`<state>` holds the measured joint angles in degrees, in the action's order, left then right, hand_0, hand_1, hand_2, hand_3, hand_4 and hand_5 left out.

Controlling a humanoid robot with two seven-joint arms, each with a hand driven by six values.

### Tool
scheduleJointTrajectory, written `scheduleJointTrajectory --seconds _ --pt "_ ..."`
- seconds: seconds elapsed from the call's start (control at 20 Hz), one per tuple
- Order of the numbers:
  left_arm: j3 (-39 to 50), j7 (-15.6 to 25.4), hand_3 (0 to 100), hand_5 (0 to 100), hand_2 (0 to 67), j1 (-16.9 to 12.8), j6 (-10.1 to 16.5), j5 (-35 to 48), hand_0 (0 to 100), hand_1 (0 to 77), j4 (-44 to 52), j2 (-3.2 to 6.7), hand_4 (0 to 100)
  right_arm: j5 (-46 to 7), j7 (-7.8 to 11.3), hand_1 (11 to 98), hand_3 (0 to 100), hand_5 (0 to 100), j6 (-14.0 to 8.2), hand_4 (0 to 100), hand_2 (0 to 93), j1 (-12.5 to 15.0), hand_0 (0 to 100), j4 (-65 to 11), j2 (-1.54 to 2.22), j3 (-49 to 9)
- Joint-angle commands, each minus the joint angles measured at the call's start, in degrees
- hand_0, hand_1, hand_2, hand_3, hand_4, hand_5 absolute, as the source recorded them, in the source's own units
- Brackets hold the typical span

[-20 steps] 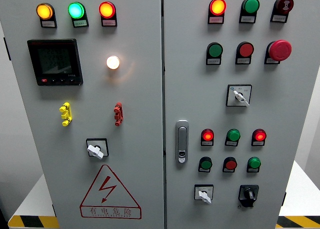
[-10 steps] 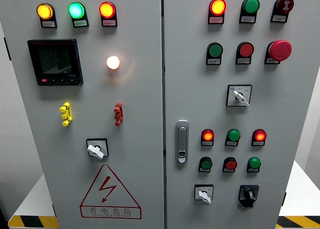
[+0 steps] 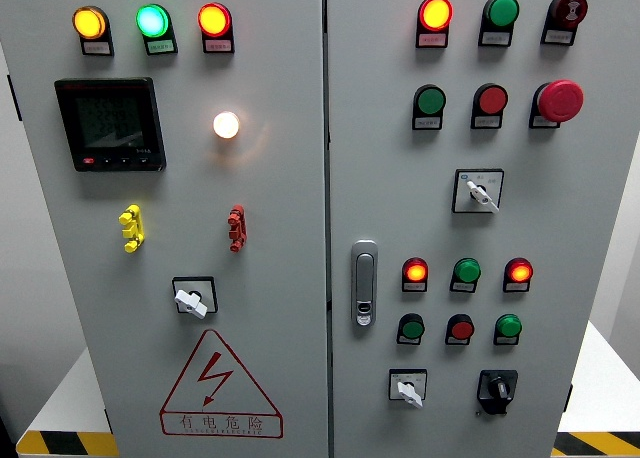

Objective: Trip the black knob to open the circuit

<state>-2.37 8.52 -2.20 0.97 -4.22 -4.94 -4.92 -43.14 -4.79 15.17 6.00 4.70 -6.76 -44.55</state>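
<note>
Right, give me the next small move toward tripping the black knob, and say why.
Probably bring the right hand up into view toward the black knob at the lower right of the right door. No hand shows in the head view, so nothing is near it yet. The knob sits just right of a white selector switch, so the approach should stay clear of that one.

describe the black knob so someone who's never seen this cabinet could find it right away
Go to the right-hand door of the grey cabinet, the one with the metal latch handle, and drop to its bottom row. Two rotary switches sit there; the black knob is the right one, below the lowest green button. Its knob is all black, while its left neighbour has a white lever.
</note>
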Motion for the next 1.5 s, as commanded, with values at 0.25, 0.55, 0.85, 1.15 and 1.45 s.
scheduleJointTrajectory --seconds 0.25,0.55,0.85,1.15,1.45 --pt "0.00 0.00 21 2 12.7 0.00 0.00 -0.09 0 3.3 0.02 0.00 7 -29.60 -2.50 34.9 22 23 1.00 15 4.0 -0.46 69 -2.67 -0.10 -28.89" --pt "0.00 0.00 21 2 12.7 0.00 0.00 0.00 0 3.2 0.02 0.00 7 -36.66 -0.76 35.0 22 23 3.90 15 4.3 -1.08 69 -10.04 -0.19 -36.75" --pt "0.08 0.00 21 2 12.7 0.00 0.00 0.00 0 3.4 0.02 0.00 7 -35.70 4.25 35.5 25 28 -2.07 19 4.0 -0.46 69 -33.21 -0.36 -37.62" --pt "0.00 0.00 21 2 12.7 0.00 0.00 0.00 0 3.5 -0.07 0.00 7 -34.46 8.22 40.3 41 51 -10.06 41 3.8 1.38 67 -56.70 -0.45 -36.92" --pt "0.00 0.00 21 2 12.7 0.00 0.00 0.00 0 3.7 -0.07 0.00 7 -35.34 8.22 46.4 54 64 -17.53 56 3.1 0.95 67 -72.53 0.77 -36.66"
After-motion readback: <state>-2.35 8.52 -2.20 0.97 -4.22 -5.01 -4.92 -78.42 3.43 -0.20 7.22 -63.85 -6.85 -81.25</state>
